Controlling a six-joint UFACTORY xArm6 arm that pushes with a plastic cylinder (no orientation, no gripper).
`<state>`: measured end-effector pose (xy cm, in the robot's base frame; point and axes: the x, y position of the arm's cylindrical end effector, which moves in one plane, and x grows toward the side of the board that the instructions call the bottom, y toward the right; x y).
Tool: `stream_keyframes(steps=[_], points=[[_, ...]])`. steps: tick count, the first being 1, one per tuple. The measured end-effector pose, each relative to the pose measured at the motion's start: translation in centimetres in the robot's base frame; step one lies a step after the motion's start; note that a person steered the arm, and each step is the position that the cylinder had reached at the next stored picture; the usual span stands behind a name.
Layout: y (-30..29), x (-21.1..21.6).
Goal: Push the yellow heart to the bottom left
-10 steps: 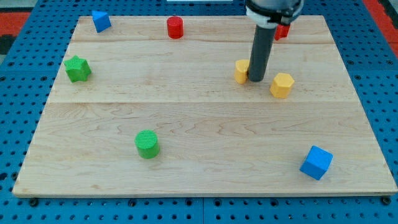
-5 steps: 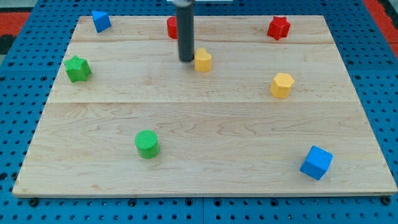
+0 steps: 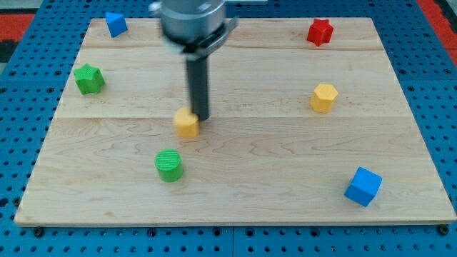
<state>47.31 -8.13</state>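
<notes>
**Ana:** On the pale wooden board [image 3: 235,185], what lay to the left of my tip [image 3: 201,118]?

**Ben:** Well off to its left and a little higher sat the green star [image 3: 89,78], near the board's left edge. Up toward the view's top left, by the far corner, stood the blue block [image 3: 116,23], its shape hard to make out. Below the tip and slightly left sat the green cylinder [image 3: 169,165], apart from everything else.

**Ana:** And the yellow heart [image 3: 187,123]?

**Ben:** It was just beside the tip, on its lower left, touching or all but touching the rod. That put it left of the board's middle, with the green cylinder near it below.

**Ana:** Was anything being gripped?

**Ben:** No. The arm ended in a plain dark rod, so there was no pincer to release or clench; the rod stood upright with its end down at the board.

**Ana:** To the tip's right?

**Ben:** The yellow hexagonal block [image 3: 323,97] lay well to the right, slightly higher. The red star [image 3: 320,31] was far up near the top right corner, and the blue cube [image 3: 363,186] sat low near the bottom right.

**Ana:** The surroundings?

**Ben:** The board showed long plank seams and rested on a blue perforated surface [image 3: 21,143]. A strip of red [image 3: 439,14] showed at the top right corner.
</notes>
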Motion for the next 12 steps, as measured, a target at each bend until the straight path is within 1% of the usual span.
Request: stream_keyframes(steps=[1,2,3,4,5,6,7,8,9,10,11,12], points=[[-5.5,1.4],[-8.5,2.7],[-5.5,1.3],[-4.2,2.0],[-2.2,5.0],[-8.0,7.2],[-7.4,3.8],[-4.0,-1.0],[-9.4,2.4],[-13.4,7.1],[-12.8,5.6],[-12.0,0.8]])
